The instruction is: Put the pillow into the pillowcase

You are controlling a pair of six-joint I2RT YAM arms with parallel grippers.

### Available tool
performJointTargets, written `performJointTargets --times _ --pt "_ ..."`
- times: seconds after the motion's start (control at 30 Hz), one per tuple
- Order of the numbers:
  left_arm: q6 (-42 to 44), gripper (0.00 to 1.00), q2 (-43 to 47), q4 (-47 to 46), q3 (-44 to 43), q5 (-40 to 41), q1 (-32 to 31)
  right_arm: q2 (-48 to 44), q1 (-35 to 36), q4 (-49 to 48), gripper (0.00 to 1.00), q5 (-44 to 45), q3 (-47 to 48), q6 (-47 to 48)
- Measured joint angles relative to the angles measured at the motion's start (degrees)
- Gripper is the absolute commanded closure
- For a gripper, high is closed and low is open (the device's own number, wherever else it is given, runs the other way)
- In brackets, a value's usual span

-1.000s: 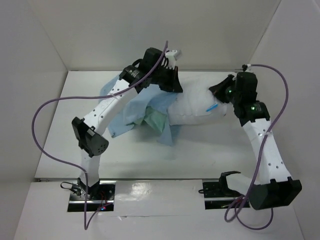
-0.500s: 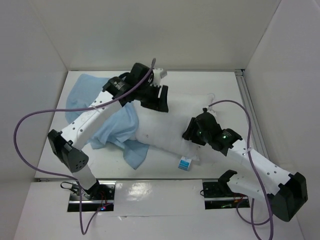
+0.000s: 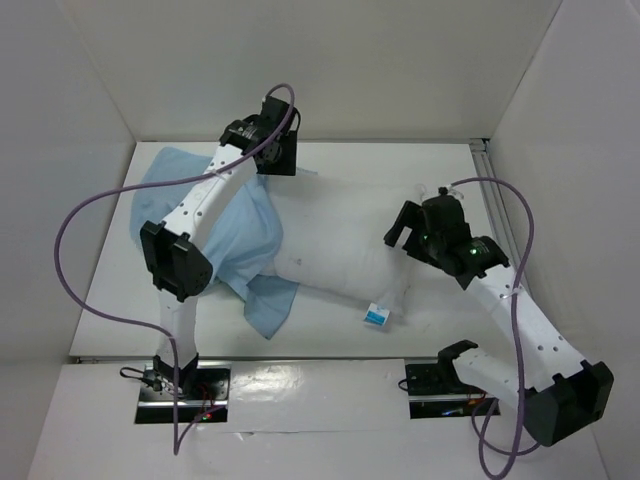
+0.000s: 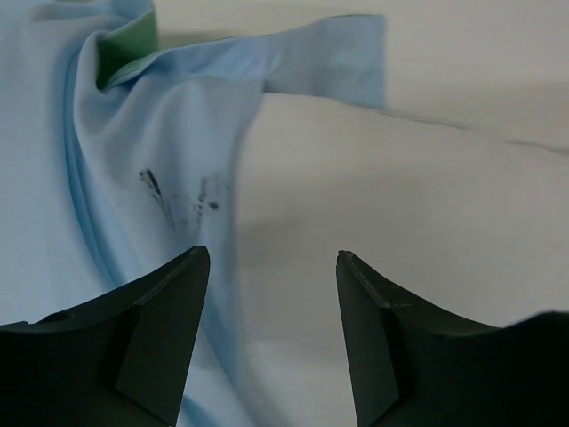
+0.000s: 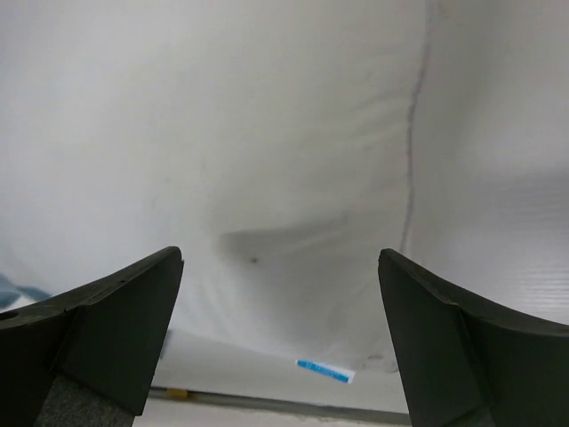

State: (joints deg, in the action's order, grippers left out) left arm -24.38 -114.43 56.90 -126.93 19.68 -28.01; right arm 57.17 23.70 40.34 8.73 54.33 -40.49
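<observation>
The white pillow (image 3: pixel 340 250) lies across the middle of the table, its blue-and-white tag (image 3: pixel 377 315) at the near seam. The light-blue pillowcase (image 3: pixel 215 225) covers its left end, and a loose flap (image 3: pixel 268 305) trails toward the front. My left gripper (image 3: pixel 280 165) hovers open at the far side, over the pillowcase's edge (image 4: pixel 213 116) where it meets the pillow (image 4: pixel 400 196). A green patch (image 4: pixel 124 44) of the case shows at a fold. My right gripper (image 3: pixel 403 228) stands wide open above the pillow's right end (image 5: pixel 267 133), holding nothing. The tag (image 5: pixel 324 371) shows below it.
White walls close in the table (image 3: pixel 400 170) on the left, back and right. A metal rail (image 3: pixel 492 195) runs along the right edge. Purple cables loop from both arms, one (image 3: pixel 85 210) out to the left.
Both grippers have opened and let go of the pillow and the pillowcase, which have settled on the table. The left gripper has drawn back toward the far side. The right has come down toward the front.
</observation>
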Motion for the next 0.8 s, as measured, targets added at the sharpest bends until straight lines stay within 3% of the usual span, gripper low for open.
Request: performJointTargets --times 0.27,0.43,0.47,0.7,0.73,0.77,0.8 --pt "0.04 0.42 -6.67 0.61 0.2 4.13 4.46 0.33 -22.62 0.48 0.01 -9.57 0.0 6.43" --pt "-0.02 0.86 -6.6 -0.2 0.55 4.72 4.94 0.98 -29.83 0.63 0.01 -15.5 -0.5 10.25" --pt "0.04 1.0 -6.6 -0.2 0.59 4.72 5.14 1.68 -30.01 0.57 0.01 -16.81 -0.55 10.86" --pt "0.74 1.0 -6.58 -1.2 0.79 0.37 6.14 9.14 -27.47 -5.16 0.01 -28.79 -3.43 12.87" --pt "1.4 1.0 -6.38 -1.75 1.01 -1.31 6.19 9.88 -26.01 -6.67 0.09 -30.03 -4.02 12.76" --pt "1.92 1.0 -6.03 -2.43 1.49 -3.1 6.1 11.02 -23.39 -8.68 0.23 -31.17 -4.46 12.0" --pt "2.32 1.0 -5.62 -3.02 1.92 -5.01 5.81 11.96 -21.18 -10.45 0.44 -31.98 -4.52 11.56"
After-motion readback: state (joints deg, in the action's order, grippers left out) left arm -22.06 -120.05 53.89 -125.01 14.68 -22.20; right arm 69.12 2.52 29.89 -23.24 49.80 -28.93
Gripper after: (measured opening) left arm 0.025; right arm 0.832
